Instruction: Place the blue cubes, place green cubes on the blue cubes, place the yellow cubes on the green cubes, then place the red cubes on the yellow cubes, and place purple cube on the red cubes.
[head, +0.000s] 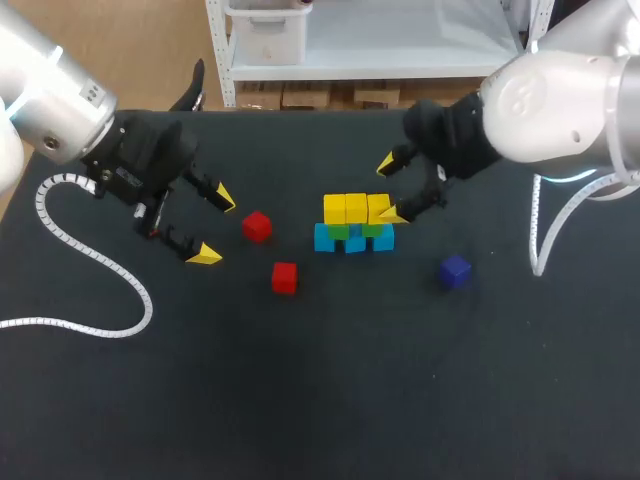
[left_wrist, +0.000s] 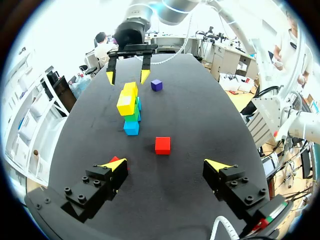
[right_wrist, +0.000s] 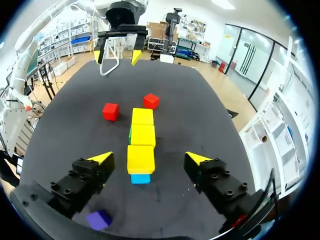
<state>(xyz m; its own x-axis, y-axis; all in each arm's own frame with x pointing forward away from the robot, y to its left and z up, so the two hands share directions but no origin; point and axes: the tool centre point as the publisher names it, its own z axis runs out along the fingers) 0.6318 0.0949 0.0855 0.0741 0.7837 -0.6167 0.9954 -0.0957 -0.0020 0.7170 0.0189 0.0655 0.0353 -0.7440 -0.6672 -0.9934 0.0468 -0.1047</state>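
Observation:
Mid-table stands a three-layer stack: blue cubes (head: 354, 242) at the base, green cubes (head: 343, 231) on them, three yellow cubes (head: 346, 208) on top. My right gripper (head: 389, 188) is open at the stack's right end. In the right wrist view the nearest yellow cube (right_wrist: 141, 159) lies between its fingers with a gap on each side. Two red cubes (head: 257, 226) (head: 284, 277) lie left of the stack. The purple cube (head: 455, 270) sits to its right. My left gripper (head: 213, 226) is open and empty, just left of the red cubes; one red cube (left_wrist: 162, 145) lies ahead of it.
A white coiled cable (head: 90, 260) from my left arm lies across the table's left part. Another cable (head: 540, 230) hangs by my right arm. The black table (head: 330, 400) stretches toward the front.

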